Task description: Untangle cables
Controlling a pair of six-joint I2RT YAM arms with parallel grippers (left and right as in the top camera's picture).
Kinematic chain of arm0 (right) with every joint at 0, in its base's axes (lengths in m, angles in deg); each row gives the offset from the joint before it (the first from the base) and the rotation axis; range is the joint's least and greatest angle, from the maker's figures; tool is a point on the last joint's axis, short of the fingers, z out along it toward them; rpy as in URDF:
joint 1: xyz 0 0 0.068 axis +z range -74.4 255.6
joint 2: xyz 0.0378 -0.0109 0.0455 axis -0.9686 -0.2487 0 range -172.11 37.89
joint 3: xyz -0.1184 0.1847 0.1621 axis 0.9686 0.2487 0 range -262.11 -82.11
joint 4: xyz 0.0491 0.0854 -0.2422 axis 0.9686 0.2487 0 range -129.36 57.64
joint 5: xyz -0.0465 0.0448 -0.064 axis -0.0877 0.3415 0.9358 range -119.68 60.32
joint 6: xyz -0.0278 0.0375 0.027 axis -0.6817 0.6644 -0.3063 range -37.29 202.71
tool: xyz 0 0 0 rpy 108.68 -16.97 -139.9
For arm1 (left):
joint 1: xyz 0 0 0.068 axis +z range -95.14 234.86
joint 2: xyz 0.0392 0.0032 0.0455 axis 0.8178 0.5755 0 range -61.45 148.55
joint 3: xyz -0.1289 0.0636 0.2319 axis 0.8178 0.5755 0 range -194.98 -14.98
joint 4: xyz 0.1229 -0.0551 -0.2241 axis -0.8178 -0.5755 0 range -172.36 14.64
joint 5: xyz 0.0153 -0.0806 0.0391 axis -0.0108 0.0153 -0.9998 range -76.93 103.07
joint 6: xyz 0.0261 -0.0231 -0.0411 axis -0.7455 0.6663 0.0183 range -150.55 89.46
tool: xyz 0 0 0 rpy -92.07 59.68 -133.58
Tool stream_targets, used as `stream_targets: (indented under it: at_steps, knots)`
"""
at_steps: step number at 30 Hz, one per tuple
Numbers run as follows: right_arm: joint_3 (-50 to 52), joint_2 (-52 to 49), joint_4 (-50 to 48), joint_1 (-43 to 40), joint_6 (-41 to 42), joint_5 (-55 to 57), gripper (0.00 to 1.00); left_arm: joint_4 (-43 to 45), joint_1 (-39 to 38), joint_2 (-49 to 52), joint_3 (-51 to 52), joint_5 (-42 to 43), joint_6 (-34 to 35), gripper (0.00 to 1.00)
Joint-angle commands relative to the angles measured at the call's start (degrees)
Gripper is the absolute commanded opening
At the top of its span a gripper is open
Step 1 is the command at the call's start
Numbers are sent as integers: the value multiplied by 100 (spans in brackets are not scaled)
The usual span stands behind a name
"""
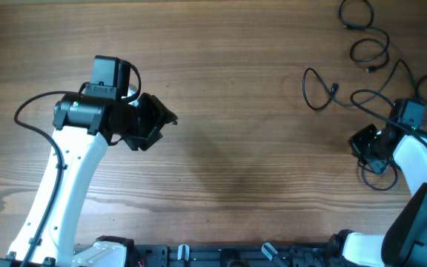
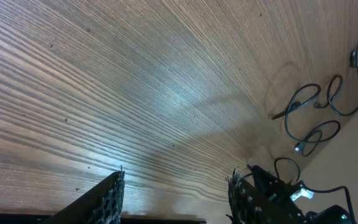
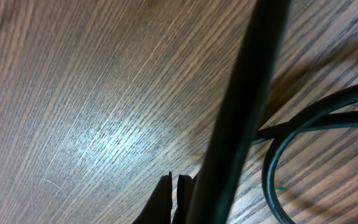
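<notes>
Cable [image 3: 244, 99] just beside right pincer [image 3: 174, 186]

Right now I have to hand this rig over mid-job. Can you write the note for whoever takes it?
Left gripper: open, empty, over bare table, well away from the cables.
Right gripper: shut, low among the cables at the table's right side. One black cable runs right beside its fingers; I cannot confirm a grip.
The cables: loosely looped and mostly overlapping in the far right corner.
Done: one cable lies apart at the back right.
Left: pull the other cables free and lay them out singly.
</notes>
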Motion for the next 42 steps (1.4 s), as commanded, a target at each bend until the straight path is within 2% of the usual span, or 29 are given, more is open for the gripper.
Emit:
stream_targets:
  at_steps: [1,2,4,8,9,10,12,18,19,20,23,24,25,30,34,42]
  knots:
    - [-435,-146,238,13,133,-146,4,-7,-28,-9,-42,-57,-35,56]
    - [-699,-127,396,13,129,-164,10,-7,-28,-9,-42,-57,-35,57]
    - [-1182,-127,737,13,85,-160,46,-7,-28,-9,-42,-57,-35,56]
    - [-2184,-125,1530,13,-221,-157,70,-7,-28,-9,-42,-59,-35,57]
    - [-2371,-125,1665,13,-247,-133,81,-7,-28,-9,-42,-59,-35,56]
    - [-2601,-125,1722,11,-372,-94,100,-7,-28,-9,-42,-59,-35,57]
    - [-2721,-125,1580,-31,-363,22,100,-7,-28,-9,-42,-59,-35,56]
    - [-2710,-195,855,-350,-540,424,100,-4,-28,-9,-42,-76,-35,57]
    - [-2710,-256,785,-350,-640,422,97,-4,-28,-9,-42,-103,-35,57]
    - [-2710,-323,778,-350,-667,424,76,-7,-28,-9,-39,-101,-35,56]
    - [-2684,-560,802,-350,-640,570,33,-15,-28,-9,-39,-98,-35,56]
    - [-2649,-730,817,-350,-470,927,21,-33,-28,-9,-39,-98,-35,57]
    - [-2649,-903,841,-361,-365,1217,17,-48,-28,-9,-39,-98,-35,56]
    - [-2649,-1755,605,-682,-367,1300,4,-48,-28,-9,-39,-101,-35,56]
    - [-2647,-2072,-15,-793,-715,1281,4,-46,-28,-9,-39,-101,-33,57]
    - [-2647,-2638,-568,-793,-708,1305,4,-35,-28,-9,-39,-101,-33,57]
